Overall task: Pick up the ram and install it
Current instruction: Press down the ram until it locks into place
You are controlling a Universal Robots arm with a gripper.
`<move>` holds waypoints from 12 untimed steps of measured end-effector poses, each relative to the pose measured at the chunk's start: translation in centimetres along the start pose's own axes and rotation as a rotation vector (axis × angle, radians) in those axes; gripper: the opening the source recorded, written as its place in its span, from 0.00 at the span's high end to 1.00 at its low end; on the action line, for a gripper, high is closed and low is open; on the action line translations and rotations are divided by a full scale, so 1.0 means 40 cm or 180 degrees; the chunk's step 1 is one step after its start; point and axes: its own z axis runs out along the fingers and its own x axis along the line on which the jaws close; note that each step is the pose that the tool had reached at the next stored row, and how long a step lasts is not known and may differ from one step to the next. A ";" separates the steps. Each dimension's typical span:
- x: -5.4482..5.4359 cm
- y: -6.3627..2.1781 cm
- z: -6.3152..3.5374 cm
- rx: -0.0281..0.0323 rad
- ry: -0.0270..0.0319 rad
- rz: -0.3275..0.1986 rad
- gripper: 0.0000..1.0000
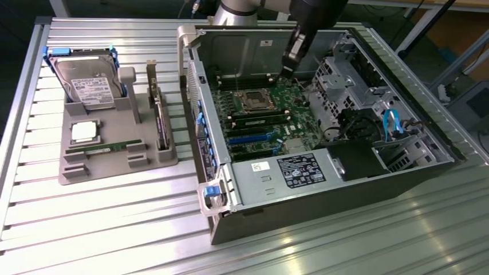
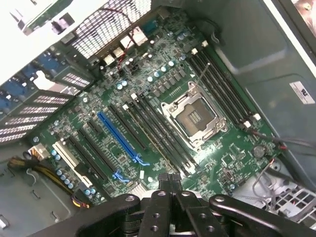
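My pincer (image 2: 170, 185) is shut and empty above the motherboard (image 2: 163, 108).

It hangs inside the open computer case (image 1: 321, 189), near the case's far wall, with free room over the board. One ram (image 1: 258, 121) sits in a slot beside the processor socket (image 1: 255, 100); another ram (image 1: 107, 148) lies on the grey tray (image 1: 114, 169). The labels are not readable.
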 end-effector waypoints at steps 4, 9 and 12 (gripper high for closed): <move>0.000 0.000 0.000 0.0019 0.0001 0.0290 0.90; 0.000 0.000 0.001 0.0037 0.0002 0.0579 0.90; 0.000 0.000 0.001 0.0053 0.0002 0.0815 0.90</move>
